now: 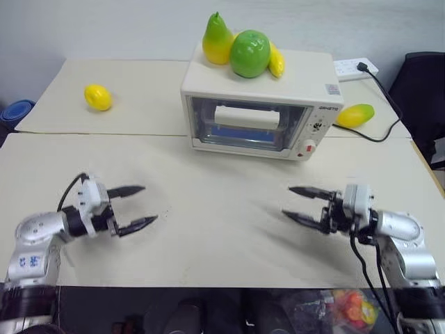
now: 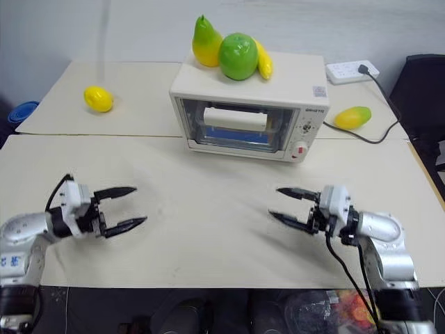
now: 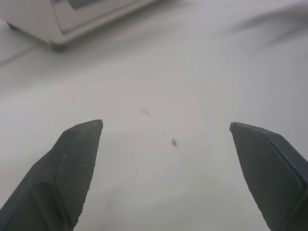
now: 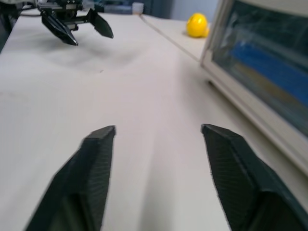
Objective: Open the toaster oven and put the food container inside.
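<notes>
Toaster oven (image 1: 261, 104) at the table's (image 1: 208, 236) far middle, door closed, food container (image 1: 243, 132) inside behind the glass, blue strip showing. Left gripper (image 1: 141, 206) and right gripper (image 1: 295, 202) low over the near tabletop, well apart, pointing toward each other, jaws spread, holding nothing.

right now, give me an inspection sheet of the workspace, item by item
surface: cream table, bare between the arms
job's things: toaster oven door shut; blue-edged food container visible through the glass
clutter: pear, green apple and banana on the oven; lemon and mango on the table
grippers: left gripper open, empty; right gripper open, empty
cables: black cord plugged into power strip
surroundings: dark chair at right
</notes>
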`<state>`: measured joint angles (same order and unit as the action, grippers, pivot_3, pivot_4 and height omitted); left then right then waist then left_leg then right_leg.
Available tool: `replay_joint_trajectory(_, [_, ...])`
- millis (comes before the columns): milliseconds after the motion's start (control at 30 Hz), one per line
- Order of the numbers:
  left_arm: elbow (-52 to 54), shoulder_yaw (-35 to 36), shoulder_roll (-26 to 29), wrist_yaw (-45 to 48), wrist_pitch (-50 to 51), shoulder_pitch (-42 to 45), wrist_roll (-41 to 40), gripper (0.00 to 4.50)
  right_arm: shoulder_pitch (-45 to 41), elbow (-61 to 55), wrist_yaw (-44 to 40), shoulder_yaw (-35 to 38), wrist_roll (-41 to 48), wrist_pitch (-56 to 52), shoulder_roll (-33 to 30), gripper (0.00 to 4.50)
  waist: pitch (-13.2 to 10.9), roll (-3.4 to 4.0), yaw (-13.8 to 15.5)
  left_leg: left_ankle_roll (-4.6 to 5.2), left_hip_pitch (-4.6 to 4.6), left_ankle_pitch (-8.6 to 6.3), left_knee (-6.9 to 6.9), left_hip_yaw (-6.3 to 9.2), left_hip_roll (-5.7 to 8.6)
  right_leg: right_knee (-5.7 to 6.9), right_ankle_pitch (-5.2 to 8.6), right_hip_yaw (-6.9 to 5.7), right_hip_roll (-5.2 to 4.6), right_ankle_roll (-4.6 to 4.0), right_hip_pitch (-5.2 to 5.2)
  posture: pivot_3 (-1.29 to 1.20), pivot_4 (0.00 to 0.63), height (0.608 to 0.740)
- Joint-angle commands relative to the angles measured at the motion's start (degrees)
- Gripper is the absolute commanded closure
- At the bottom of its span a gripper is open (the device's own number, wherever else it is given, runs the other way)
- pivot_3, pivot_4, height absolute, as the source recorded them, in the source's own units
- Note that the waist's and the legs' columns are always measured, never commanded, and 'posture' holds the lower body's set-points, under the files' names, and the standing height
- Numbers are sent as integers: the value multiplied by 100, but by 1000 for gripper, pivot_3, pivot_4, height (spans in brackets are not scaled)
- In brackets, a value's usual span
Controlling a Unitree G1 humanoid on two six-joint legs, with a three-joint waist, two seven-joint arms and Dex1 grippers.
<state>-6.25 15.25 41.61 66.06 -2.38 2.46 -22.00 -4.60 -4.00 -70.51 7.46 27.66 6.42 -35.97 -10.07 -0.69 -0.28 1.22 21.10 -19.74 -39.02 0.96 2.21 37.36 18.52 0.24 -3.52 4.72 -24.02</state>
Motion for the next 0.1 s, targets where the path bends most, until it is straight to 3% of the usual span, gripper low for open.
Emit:
replay_joint_trajectory(33, [401, 230, 18, -222, -259, -315, 24, 0, 164, -359, 9, 213, 31, 199, -153, 220, -2, 3, 8, 10, -13, -6, 3, 4, -2, 0, 1, -3, 0, -1, 12, 0, 150, 740])
replay_joint_trajectory(100, [573, 308, -44, -453, -217, -466, -22, 0, 261, -299, 52, 250, -15, 304, -162, 22, -4, 6, 9, 23, -49, -15, 14, 6, -2, -6, 3, -4, -2, -6, 46, 0, 150, 740])
